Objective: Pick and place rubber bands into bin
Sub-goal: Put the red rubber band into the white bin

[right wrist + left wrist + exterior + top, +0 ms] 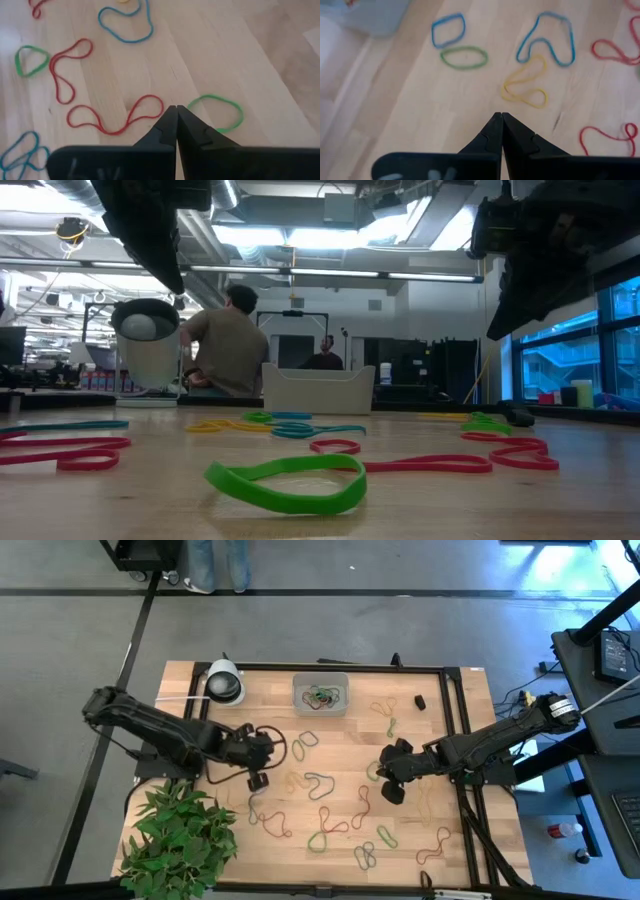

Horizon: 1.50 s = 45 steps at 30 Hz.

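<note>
Left gripper: hovers over the left half of the desk, near a yellow band; in its wrist view the fingers are pressed together with nothing between them.
Right gripper: hovers over the right half of the desk, close to a red band and a green band; fingers likewise closed and empty.
Rubber bands: scattered flat across the front and middle of the desk in green, red, blue and yellow; several lie overlapping or touching near the front edge.
Bin: at the back of the desk, centre, already holding a small tangle of bands.
Yellow band: ahead of the left fingertips, touching a blue band.
Green band: just beside the right fingertips, with a red band on the other side.
Risk, closed descent: fingers that come down shut would likely push a band aside instead of straddling it.
Risk, thin target: the bands lie flat on the wood, so a shallow pinch may slip over them.
Risk, neighbours: where bands touch, one grasp may drag a second band along and drop it short of the bin.
Risk, release: a floppy band may catch on the bin rim and fall outside.
</note>
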### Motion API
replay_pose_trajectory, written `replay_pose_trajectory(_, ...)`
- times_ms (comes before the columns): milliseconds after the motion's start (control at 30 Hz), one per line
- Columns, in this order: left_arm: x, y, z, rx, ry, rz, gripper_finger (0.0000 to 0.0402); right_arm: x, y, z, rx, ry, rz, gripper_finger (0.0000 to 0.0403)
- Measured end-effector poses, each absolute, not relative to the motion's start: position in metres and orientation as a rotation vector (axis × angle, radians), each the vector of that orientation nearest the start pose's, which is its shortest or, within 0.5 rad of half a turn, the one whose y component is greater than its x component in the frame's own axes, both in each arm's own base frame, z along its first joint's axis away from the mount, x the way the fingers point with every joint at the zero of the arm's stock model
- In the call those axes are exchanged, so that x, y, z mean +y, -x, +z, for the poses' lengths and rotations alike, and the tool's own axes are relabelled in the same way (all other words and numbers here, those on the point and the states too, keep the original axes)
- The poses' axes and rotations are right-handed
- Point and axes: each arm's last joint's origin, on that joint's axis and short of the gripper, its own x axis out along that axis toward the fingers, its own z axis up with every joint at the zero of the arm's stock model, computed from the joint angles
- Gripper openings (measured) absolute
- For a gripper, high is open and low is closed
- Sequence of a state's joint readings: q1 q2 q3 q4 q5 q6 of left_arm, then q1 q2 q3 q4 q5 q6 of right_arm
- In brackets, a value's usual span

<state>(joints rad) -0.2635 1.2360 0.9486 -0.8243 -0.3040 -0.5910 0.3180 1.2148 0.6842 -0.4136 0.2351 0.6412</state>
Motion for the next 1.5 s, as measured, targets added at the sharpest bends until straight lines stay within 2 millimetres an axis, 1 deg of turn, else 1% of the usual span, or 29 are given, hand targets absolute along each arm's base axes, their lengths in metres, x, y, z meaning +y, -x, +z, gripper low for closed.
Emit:
replay_pose_trajectory(133, -0.066, -0.234, 0.257, 1.084, 0.280, 0.389, 0.0001, 0.064, -0.217, 0.201, 0.894, -0.273, -0.183, 0.0008)
replay_pose_trajectory(333, -0.090, -0.242, 0.257, 1.127, 0.354, 0.440, 0.0001, 0.064, -0.217, 0.201, 0.901, -0.193, -0.145, 0.0008)
replay_pose_trajectory(500, -0.110, -0.242, 0.246, 1.153, 0.439, 0.482, 0.0001, 0.064, -0.217, 0.201, 0.904, -0.145, -0.121, 0.0009)
replay_pose_trajectory(733, -0.134, -0.240, 0.230, 1.200, 0.509, 0.523, 0.0007, 0.064, -0.217, 0.201, 0.906, -0.113, -0.106, 0.0009)
replay_pose_trajectory(900, -0.145, -0.238, 0.221, 1.214, 0.555, 0.566, 0.0030, 0.064, -0.217, 0.201, 0.907, -0.099, -0.099, 0.0009)
replay_pose_trajectory(1133, -0.155, -0.235, 0.217, 1.219, 0.597, 0.584, 0.0068, 0.064, -0.217, 0.201, 0.908, -0.099, -0.099, 0.0009)
replay_pose_trajectory(1267, -0.162, -0.238, 0.207, 1.240, 0.578, 0.584, 0.0080, 0.064, -0.217, 0.201, 0.910, -0.098, -0.099, 0.0009)
replay_pose_trajectory(1500, -0.169, -0.245, 0.178, 1.337, 0.537, 0.627, 0.0093, 0.064, -0.216, 0.200, 0.913, -0.098, -0.100, 0.0009)
